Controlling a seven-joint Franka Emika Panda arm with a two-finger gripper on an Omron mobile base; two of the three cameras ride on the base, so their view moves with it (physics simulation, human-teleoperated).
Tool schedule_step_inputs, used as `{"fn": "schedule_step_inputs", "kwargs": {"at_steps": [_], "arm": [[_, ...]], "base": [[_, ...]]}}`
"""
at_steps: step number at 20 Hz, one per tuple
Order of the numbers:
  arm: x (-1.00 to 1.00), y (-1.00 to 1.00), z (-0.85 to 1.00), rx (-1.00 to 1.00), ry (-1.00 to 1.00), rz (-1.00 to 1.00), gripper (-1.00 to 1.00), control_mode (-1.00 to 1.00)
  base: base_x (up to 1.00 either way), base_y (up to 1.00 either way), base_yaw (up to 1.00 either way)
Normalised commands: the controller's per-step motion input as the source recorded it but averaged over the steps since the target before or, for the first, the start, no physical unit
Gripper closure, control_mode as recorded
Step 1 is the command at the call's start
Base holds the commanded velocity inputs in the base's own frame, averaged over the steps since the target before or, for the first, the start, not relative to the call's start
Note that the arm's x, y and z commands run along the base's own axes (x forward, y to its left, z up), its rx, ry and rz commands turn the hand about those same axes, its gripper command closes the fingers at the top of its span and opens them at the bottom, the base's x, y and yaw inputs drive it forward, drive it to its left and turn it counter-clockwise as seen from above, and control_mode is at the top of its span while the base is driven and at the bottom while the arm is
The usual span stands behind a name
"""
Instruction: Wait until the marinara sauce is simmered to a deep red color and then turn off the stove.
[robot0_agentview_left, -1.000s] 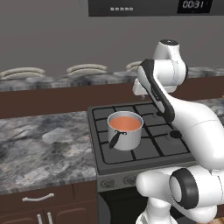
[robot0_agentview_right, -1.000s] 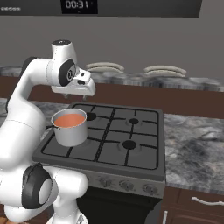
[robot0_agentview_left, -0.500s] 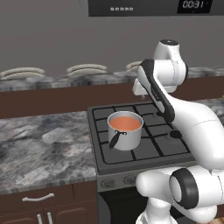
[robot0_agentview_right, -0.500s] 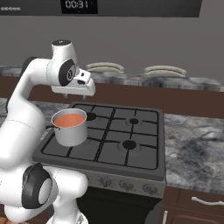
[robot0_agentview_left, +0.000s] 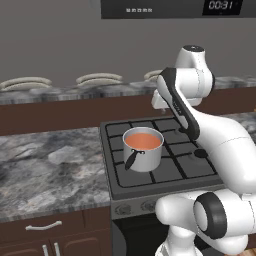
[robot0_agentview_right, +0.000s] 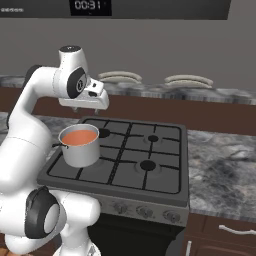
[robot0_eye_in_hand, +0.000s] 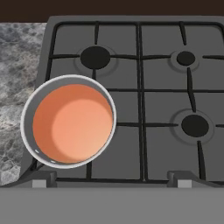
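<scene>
A small steel saucepan (robot0_agentview_left: 143, 150) of marinara sauce (robot0_eye_in_hand: 72, 123) sits on the near-left burner of the stove (robot0_agentview_right: 145, 160), the liquid a pale orange-red rather than deep red. The robot's gripper (robot0_agentview_right: 89, 103) hangs above the far-left part of the grates with its fingers (robot0_eye_in_hand: 42, 178) wide apart, holding nothing. The main risk looks to be one of timing: reaching for the knobs (robot0_agentview_right: 144, 211) while the sauce is this light would end the simmer too soon. A low sweep toward the front could also catch the pan's dark handle (robot0_agentview_left: 131, 160), which points toward the near edge. Grey marbled table (robot0_agentview_left: 45, 170) lies on both sides; pale curved stool backs stand behind the far ledge, well apart.
</scene>
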Motion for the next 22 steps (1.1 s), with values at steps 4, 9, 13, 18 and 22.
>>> {"fn": "schedule_step_inputs", "kwargs": {"at_steps": [4,9,13,18,22], "arm": [[0.00,0.00,0.00,0.00,0.00,0.00,-1.00,-1.00],[0.00,0.00,0.00,0.00,0.00,0.00,-1.00,-1.00],[0.00,0.00,0.00,0.00,0.00,0.00,-1.00,-1.00],[0.00,0.00,0.00,0.00,0.00,0.00,-1.00,-1.00],[0.00,0.00,0.00,0.00,0.00,0.00,-1.00,-1.00]], "base": [[0.00,0.00,0.00],[0.00,0.00,0.00],[0.00,0.00,0.00],[0.00,0.00,0.00],[0.00,0.00,0.00]]}}
